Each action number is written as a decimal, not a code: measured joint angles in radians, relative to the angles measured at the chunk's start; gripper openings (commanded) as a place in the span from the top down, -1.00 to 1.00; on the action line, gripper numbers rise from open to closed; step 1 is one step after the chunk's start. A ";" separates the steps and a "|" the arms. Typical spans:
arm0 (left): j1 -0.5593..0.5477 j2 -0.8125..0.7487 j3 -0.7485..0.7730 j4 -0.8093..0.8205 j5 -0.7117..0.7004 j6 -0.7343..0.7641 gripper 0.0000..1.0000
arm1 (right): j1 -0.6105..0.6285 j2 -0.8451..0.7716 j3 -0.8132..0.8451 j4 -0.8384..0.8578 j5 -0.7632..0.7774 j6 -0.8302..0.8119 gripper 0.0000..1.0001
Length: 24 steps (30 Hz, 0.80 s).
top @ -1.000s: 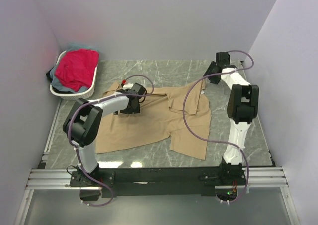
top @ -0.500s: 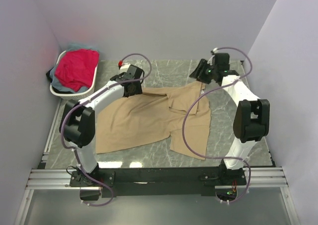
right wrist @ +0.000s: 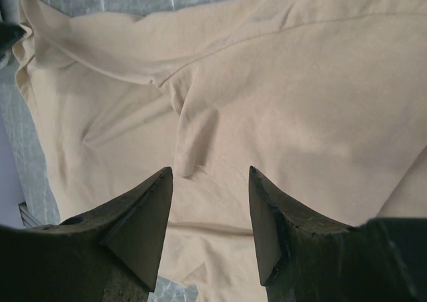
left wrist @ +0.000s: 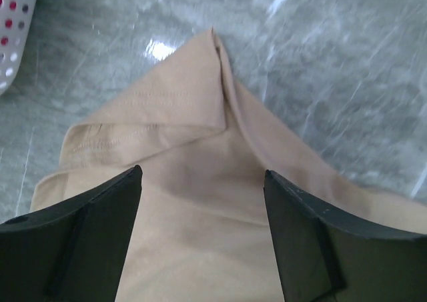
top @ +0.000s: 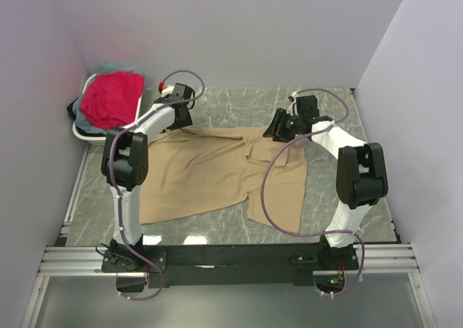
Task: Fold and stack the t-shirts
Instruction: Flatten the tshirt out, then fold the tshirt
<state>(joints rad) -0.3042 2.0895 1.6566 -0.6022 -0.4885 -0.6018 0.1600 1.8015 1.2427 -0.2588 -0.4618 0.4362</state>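
- As the left arm had swung toward the far edge in the last second, the left hand [left wrist: 202, 175] hung open over the far-left folded corner of the tan t-shirt [top: 210, 176], and the right hand [right wrist: 209, 172] hung open over its far-right part.
- Nothing was gripped yet; probably a pinch for the fold came next.
- The shirt was soft matte cloth with creases and a stitched hem, spread on the glossy, veined surface [top: 239, 100].
- A red-pink t-shirt [top: 112, 100] lay crumpled in the white perforated basket [top: 87, 136].

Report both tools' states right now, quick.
Left tool: open, holding nothing, over a corner of the tan shirt.
Right tool: open, holding nothing, over the same shirt.
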 measured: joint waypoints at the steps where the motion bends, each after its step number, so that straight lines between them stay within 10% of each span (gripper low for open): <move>1: 0.002 0.012 0.019 0.000 -0.003 0.001 -0.53 | 0.003 0.000 -0.005 0.003 0.000 0.000 -0.12; 24: 0.027 0.179 0.192 -0.008 -0.113 0.082 -0.26 | 0.023 0.005 -0.009 0.010 -0.003 -0.016 -0.11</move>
<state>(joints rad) -0.2775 2.2684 1.8484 -0.6106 -0.6018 -0.5201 0.1833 1.8069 1.2335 -0.2485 -0.4644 0.4206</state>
